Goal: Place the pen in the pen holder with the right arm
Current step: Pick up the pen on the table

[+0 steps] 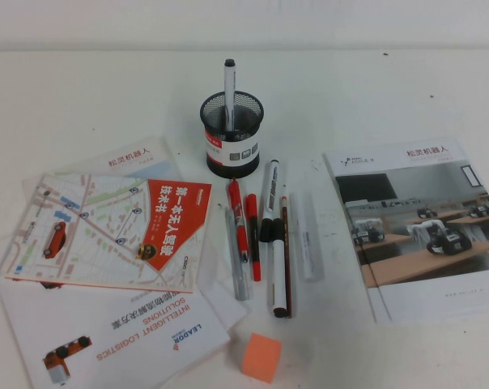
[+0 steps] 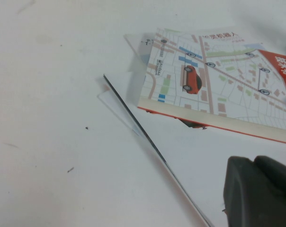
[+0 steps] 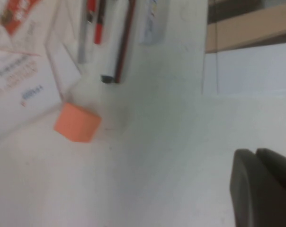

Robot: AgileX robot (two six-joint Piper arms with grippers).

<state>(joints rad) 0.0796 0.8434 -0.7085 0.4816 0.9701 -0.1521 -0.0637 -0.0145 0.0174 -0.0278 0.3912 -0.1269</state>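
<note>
Several papers and pens lay spread over the white table (image 1: 82,89), which ran back to a pale wall. The pen holder (image 1: 231,134) stood upright at mid-table with a grey pen (image 1: 228,85) in it. Just in front of it lay a row of pens, and the pen (image 1: 307,235), all white, lay at that row's right end, beside a brown pencil (image 1: 284,235). A map booklet (image 1: 107,231) sat to the left, a brochure (image 1: 418,227) to the right, an orange cube (image 1: 261,356) near the front edge.

Only the wrist views showed the grippers: the left gripper (image 2: 259,191) hung beside the map booklet, the right gripper (image 3: 263,187) over bare table near the cube. Each had its fingers pressed together, holding nothing.
</note>
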